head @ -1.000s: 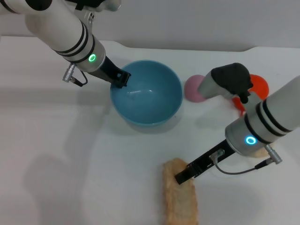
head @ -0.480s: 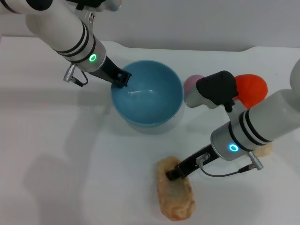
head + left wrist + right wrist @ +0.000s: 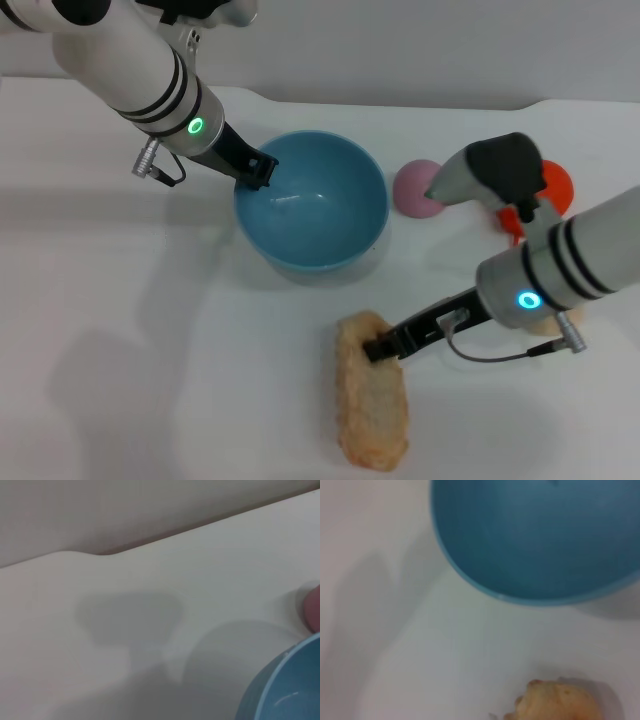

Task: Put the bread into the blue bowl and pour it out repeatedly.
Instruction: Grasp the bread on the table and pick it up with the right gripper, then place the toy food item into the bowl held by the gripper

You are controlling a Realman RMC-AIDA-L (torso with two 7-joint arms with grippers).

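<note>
A plain white desk [image 3: 120, 330] with a pale wall behind it carried the whole scene. The right gripper [image 3: 378, 349] reached low from the robot's right side, its dark tip resting on the far end of the bread [image 3: 371, 405]; whether its fingers were spread or closed on the loaf could not be told. The bread lay lengthwise on the desk near the front edge of the head view, its tan, rough surface up, well in front of the blue bowl [image 3: 311, 199] and apart from it. The right wrist view showed that end of the bread [image 3: 555, 702] at the lower edge and the bowl [image 3: 535, 535] beyond it, with bare desk between them.

The left gripper [image 3: 257, 168] came down from the robot's left and sat at the bowl's left rim, its dark tip right on the rim; how far its fingers stood open could not be made out. The bowl stood upright on the desk with nothing in it. The left wrist view caught only a slice of the bowl, the desk's far edge and part of a pink object.

Just to the right of the bowl lay a small pink round object [image 3: 415, 187], and farther right an orange round object [image 3: 553, 183] showed partly behind the right arm's grey wrist housing.
</note>
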